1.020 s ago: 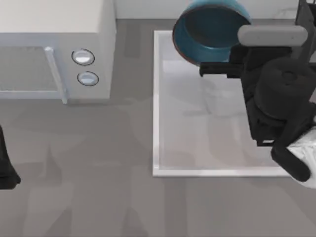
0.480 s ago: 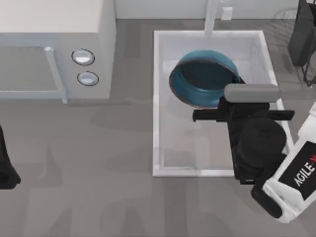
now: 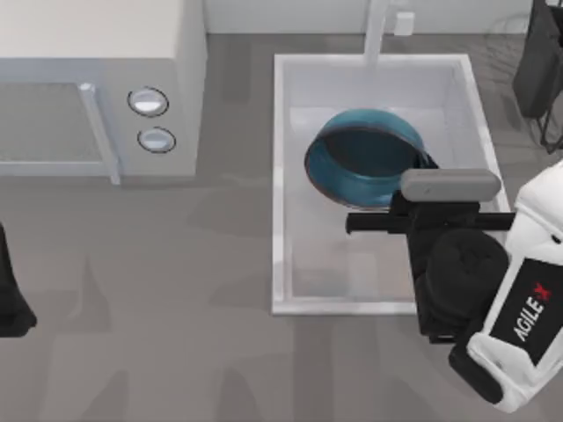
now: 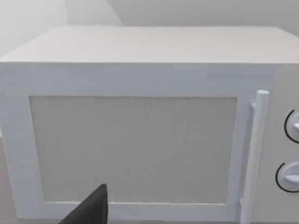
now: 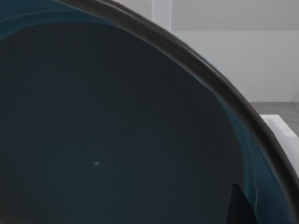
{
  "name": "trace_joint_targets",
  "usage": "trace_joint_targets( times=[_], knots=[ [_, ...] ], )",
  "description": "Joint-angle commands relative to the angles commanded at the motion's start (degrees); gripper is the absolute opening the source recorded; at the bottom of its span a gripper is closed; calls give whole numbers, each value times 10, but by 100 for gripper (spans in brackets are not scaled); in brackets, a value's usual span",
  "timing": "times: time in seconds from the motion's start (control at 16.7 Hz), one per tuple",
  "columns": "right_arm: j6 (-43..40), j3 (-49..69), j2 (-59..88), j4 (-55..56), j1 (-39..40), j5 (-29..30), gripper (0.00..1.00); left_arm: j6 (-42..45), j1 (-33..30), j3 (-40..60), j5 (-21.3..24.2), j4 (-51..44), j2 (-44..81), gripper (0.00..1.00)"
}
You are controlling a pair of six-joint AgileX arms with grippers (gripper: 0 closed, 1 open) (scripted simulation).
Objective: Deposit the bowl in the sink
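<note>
Fingers of the right gripper [image 3: 420,189] are closed on the bowl's rim. It holds the blue bowl [image 3: 365,156], tilted inside the sink [image 3: 281,176]. Left arm [image 3: 10,299] sits parked at the table's left edge.

Bowl [image 3: 356,171] and right arm [image 3: 493,299] crowd the sink [image 3: 280,176]; its near-left floor lies open. Microwave [image 3: 97,88] blocks the surface's [image 3: 176,352] far left.

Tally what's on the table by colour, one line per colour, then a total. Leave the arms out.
Blue: 1, the bowl, tilted within the sink at the right tool.
White: 2, the sink and the microwave with its two knobs.
Black: 1, the rack-like object at the far right.
Total: 4.
</note>
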Motion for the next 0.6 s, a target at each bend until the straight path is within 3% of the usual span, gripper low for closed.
trace_joint_targets(
  times=[0.6],
  knots=[
    [0,0,0,0,0,0,75,0,0,0,0,0,0,100]
  ],
)
